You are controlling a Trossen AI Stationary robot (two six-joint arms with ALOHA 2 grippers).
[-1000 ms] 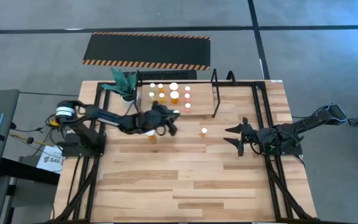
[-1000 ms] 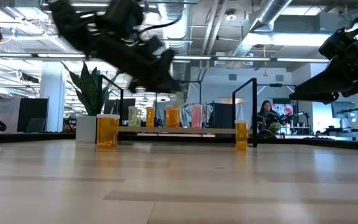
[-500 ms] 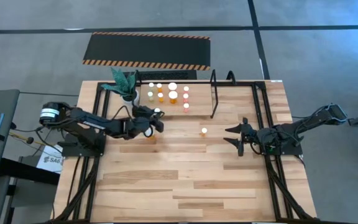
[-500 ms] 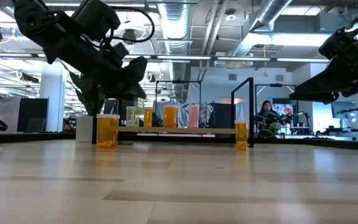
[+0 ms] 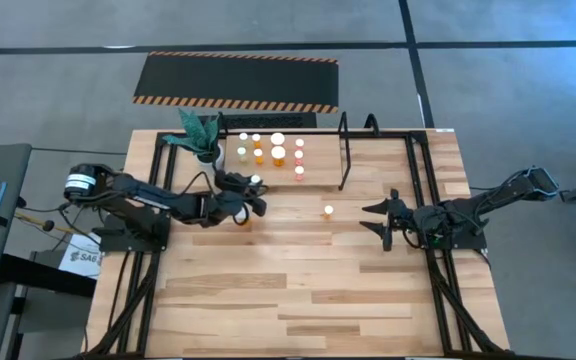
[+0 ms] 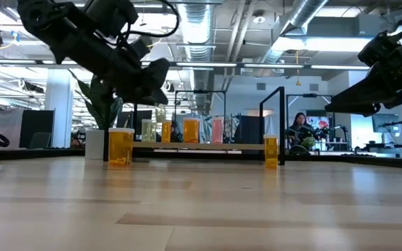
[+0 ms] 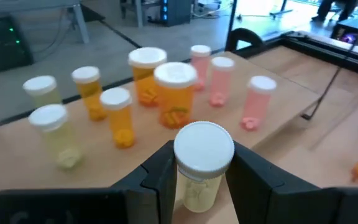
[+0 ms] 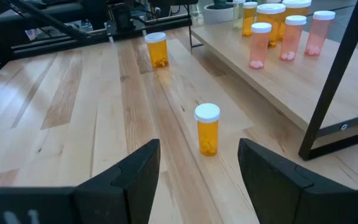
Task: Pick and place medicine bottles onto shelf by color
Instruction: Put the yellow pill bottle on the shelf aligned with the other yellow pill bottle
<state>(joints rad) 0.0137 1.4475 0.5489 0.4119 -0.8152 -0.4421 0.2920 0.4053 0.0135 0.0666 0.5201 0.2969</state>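
Note:
My left gripper (image 5: 252,196) is shut on a pale yellow bottle with a white cap (image 7: 202,163), in the air at the near left edge of the shelf (image 5: 320,166). The shelf is a light wooden board with black hoop uprights (image 5: 346,150). On it stand several bottles: pale yellow (image 7: 51,129), orange (image 7: 175,93) and pink (image 7: 258,101). Two orange bottles stand on the table, one (image 5: 328,211) in front of the shelf and one (image 5: 243,219) under my left arm. My right gripper (image 5: 386,222) is open and empty, right of the first orange bottle (image 8: 207,129). My left gripper pinches the yellow bottle's body just below the cap (image 7: 186,182) between its two fingers. The fingers come from the table's left, slanting down. The bottle is lifted clear of the table and the shelf, its cap toward the wrist camera.
A green plant in a white pot (image 5: 202,135) stands at the shelf's left end. A black hazard-striped mat (image 5: 236,80) lies on the floor beyond the table. Black frame rails (image 5: 423,190) run along both table sides. The near half of the table holds nothing.
My left gripper has drawn back toward the table's left edge with the yellow bottle still between its fingers, from in front of the shelf's middle to its left part. In the last half second it has hardly moved.

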